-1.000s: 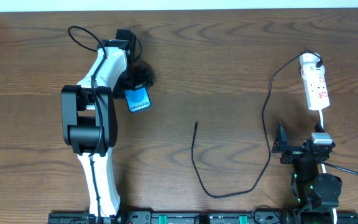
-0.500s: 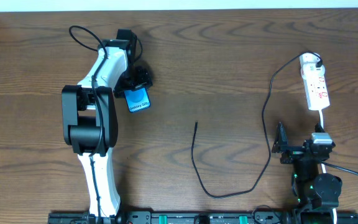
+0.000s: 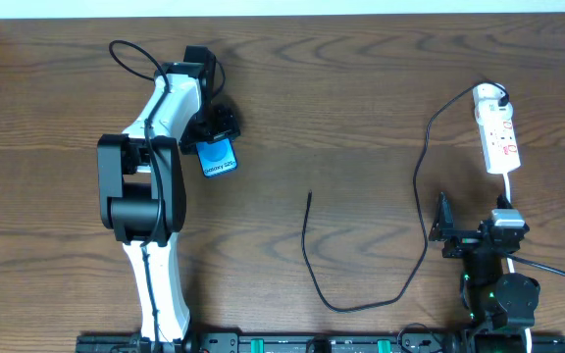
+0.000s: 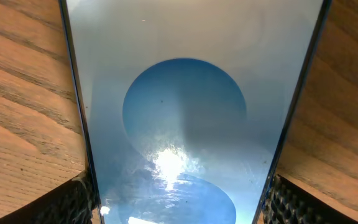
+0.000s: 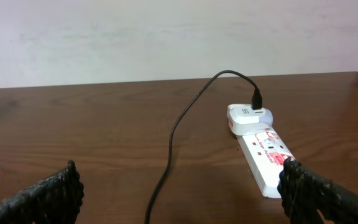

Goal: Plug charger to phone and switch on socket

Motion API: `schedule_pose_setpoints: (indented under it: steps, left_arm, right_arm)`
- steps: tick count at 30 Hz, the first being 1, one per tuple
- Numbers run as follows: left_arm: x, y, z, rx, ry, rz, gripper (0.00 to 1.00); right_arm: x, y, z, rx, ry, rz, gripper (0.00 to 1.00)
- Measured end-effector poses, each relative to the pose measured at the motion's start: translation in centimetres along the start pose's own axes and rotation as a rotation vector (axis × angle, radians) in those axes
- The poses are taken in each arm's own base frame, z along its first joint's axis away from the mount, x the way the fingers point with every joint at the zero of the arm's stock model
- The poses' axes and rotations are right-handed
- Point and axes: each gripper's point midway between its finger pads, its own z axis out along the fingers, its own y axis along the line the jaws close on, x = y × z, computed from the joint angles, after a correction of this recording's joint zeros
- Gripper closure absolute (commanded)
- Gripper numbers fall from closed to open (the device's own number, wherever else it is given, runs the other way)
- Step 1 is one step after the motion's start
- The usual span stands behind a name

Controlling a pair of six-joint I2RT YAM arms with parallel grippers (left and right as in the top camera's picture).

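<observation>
The phone [image 3: 219,157] lies on the table at the left, blue screen up. My left gripper [image 3: 213,134] is down over its far end. In the left wrist view the phone [image 4: 185,99] fills the gap and both black pads [image 4: 73,202] press its long edges. The charger cable [image 3: 307,257] curves across the table's middle, its plug tip [image 3: 309,195] lying free. The white socket strip [image 3: 499,135] is at the far right. My right gripper [image 3: 474,233] sits just near of it, open and empty. The right wrist view shows the strip [image 5: 265,155] and the cable [image 5: 173,134].
A white adapter [image 3: 487,95] holds the cable's other end at the strip's far end, and it also shows in the right wrist view [image 5: 247,117]. The strip's white cord [image 3: 507,186] runs toward my right arm. A wall stands behind the table's far edge.
</observation>
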Motion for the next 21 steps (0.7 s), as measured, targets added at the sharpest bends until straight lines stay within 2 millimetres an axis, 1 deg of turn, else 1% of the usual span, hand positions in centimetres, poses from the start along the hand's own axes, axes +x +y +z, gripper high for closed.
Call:
schedule_pose_setpoints:
  steps: [2, 3, 14, 17, 18, 21]
  left_arm:
    - [0.0, 0.0, 0.0, 0.0, 0.0, 0.002, 0.26]
    - [0.0, 0.01, 0.0, 0.0, 0.0, 0.004, 0.27]
    - [0.0, 0.0, 0.0, 0.0, 0.0, 0.007, 0.29]
    - [0.0, 0.0, -0.02, 0.0, 0.0, 0.007, 0.34]
    - [0.0, 0.0, -0.02, 0.0, 0.0, 0.007, 0.37]
    - [0.0, 0.0, 0.0, 0.0, 0.0, 0.007, 0.43]
  right_arm:
    - [0.0, 0.01, 0.0, 0.0, 0.0, 0.0, 0.01]
    - [0.0, 0.01, 0.0, 0.0, 0.0, 0.0, 0.01]
    - [0.0, 0.0, 0.0, 0.0, 0.0, 0.0, 0.01]
    - [0.0, 0.01, 0.0, 0.0, 0.0, 0.0, 0.01]
    - [0.0, 0.01, 0.0, 0.0, 0.0, 0.0, 0.01]
    - [0.0, 0.01, 0.0, 0.0, 0.0, 0.0, 0.01]
